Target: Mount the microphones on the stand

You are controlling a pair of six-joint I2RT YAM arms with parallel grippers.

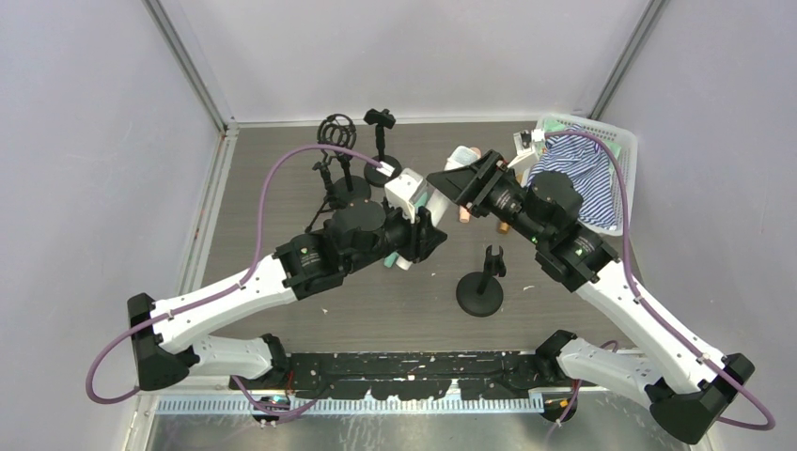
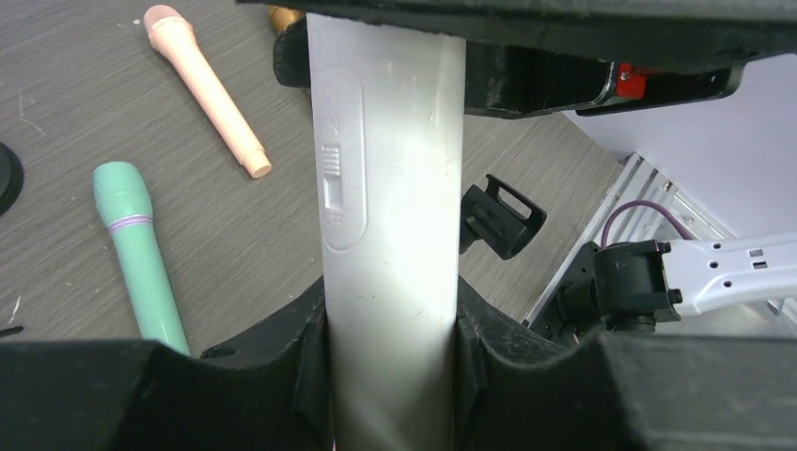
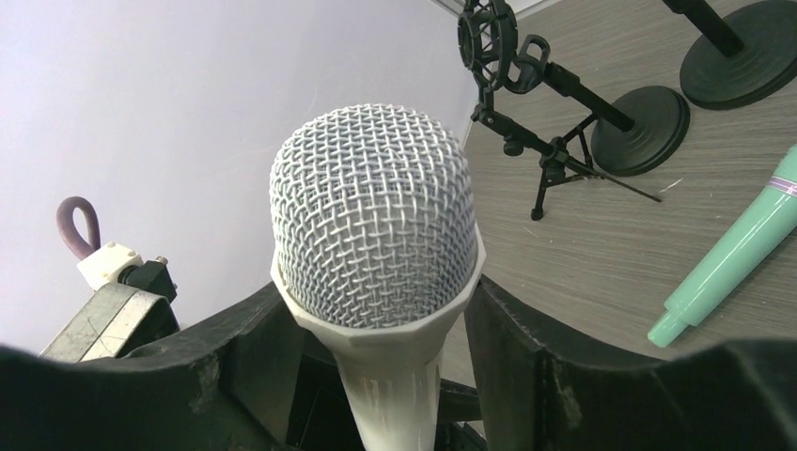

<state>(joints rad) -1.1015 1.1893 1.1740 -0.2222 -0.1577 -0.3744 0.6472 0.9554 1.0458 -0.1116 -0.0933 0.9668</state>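
I hold the white microphone (image 2: 390, 235) in my left gripper above the table's middle. My left gripper (image 2: 390, 376) is shut on its smooth body, just below the slide switch. My right gripper (image 3: 376, 376) is closing on it at the collar under the mesh head (image 3: 371, 207). In the top view the two grippers meet, left gripper (image 1: 434, 227) against right gripper (image 1: 453, 185), and hide most of the microphone. The mint green microphone (image 2: 141, 254) and the peach-pink one (image 2: 207, 89) lie flat on the table. Only the tip of the golden-brown one (image 2: 282, 14) shows.
A round-base stand (image 1: 479, 291) with an empty clip (image 1: 492, 258) stands near the front centre. A second clip stand (image 1: 381, 141) and a shock-mount stand (image 1: 336, 136) stand at the back left. A basket (image 1: 620, 141) with striped cloth sits at the back right.
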